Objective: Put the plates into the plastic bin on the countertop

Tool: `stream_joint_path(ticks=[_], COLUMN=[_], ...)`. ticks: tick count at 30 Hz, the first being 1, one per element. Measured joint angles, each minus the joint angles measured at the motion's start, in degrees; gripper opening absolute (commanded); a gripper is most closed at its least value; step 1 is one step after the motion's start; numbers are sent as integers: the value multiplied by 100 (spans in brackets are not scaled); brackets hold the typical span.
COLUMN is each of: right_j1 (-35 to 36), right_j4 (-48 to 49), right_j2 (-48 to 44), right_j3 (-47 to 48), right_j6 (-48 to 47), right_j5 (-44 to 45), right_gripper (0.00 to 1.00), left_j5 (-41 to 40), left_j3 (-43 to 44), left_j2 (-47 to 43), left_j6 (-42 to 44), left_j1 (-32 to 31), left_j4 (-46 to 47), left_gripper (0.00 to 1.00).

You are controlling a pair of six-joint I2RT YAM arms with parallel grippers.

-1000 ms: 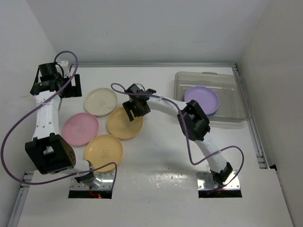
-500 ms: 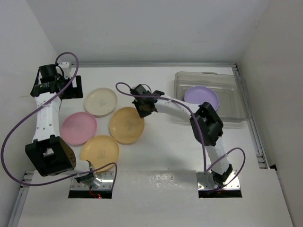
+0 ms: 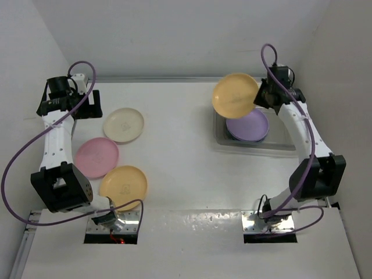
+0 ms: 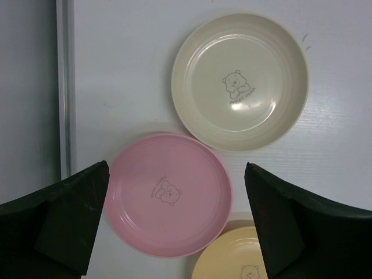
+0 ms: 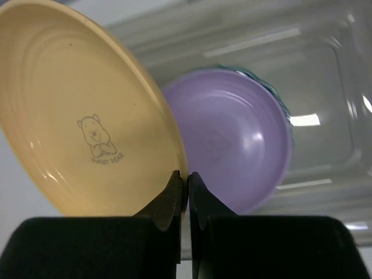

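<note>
- Now that the yellow-orange plate (image 3: 235,96) (image 5: 87,116) has been lifted from the middle of the bench (image 3: 192,174) and swung toward the far right corner, it is held tilted above the left end of the plastic bin (image 3: 290,136) (image 5: 325,75). It is pinched at its rim by the right gripper (image 3: 263,97) (image 5: 187,180).
- Only lowering and release are judged to remain for this plate.
- A lavender plate (image 3: 250,125) (image 5: 232,139) is already seen in the bin, with a teal scalloped rim (image 5: 279,102) showing beneath it.
- A printed bear (image 5: 96,133) is carried on the held plate's glossy, smooth face.
- Left near the left edge are the cream plate (image 3: 123,125) (image 4: 241,81), the pink plate (image 3: 97,157) (image 4: 168,195) and a second yellow-orange plate (image 3: 124,185) (image 4: 232,256). The left gripper (image 3: 87,104) (image 4: 177,192) is spread wide and empty.
</note>
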Motion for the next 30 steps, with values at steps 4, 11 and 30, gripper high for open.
stream_joint_path(ticks=[4,11,30], right_j1=[-627,-1513,-1228], right_j4=[-280,-525,-793], right_j2=[2,295,1069], right_j3=[-824,-1016,-739], right_j6=[68,79,-507], right_j5=[-35,-444,-330], right_gripper=[0,0,63], left_j5=[109,400,540], left_j3=[0,0,57], left_j2=[42,225,367], left_j6=[-4,-52,-87], left_j1=[0,0,81], left_j4=[9,20,31], left_gripper=[100,99,99])
